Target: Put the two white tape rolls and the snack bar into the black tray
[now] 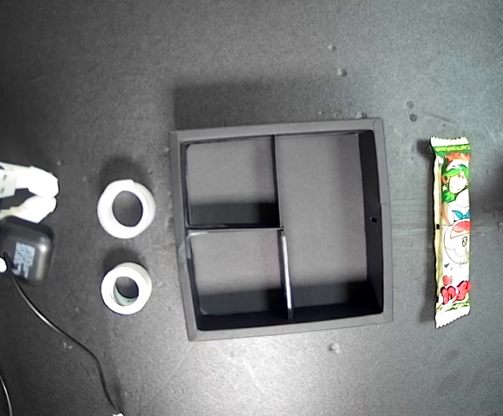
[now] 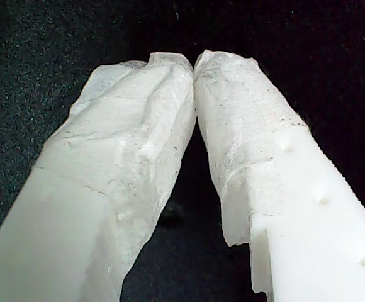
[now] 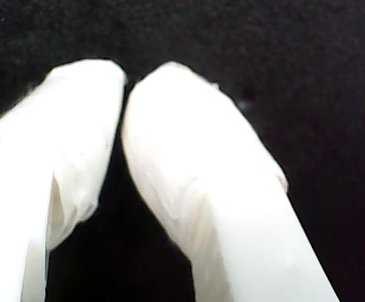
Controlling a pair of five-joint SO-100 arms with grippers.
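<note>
My first pincer is closed on nothing, tips touching above bare dark bench; my second pincer is likewise closed and empty. In the exterior view the black tray sits central, all three compartments vacant; the larger tape roll and smaller tape roll lie just left of it; the snack bar lies to its right, parallel to the long compartment. I judge nothing is started; I should open wide, descend straight over one roll's rim, and pinch wall and hole.

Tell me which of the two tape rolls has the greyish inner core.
The smaller tape roll, lower in the exterior view, left of the black tray. The larger tape roll above it is all white with a wider hole.
</note>
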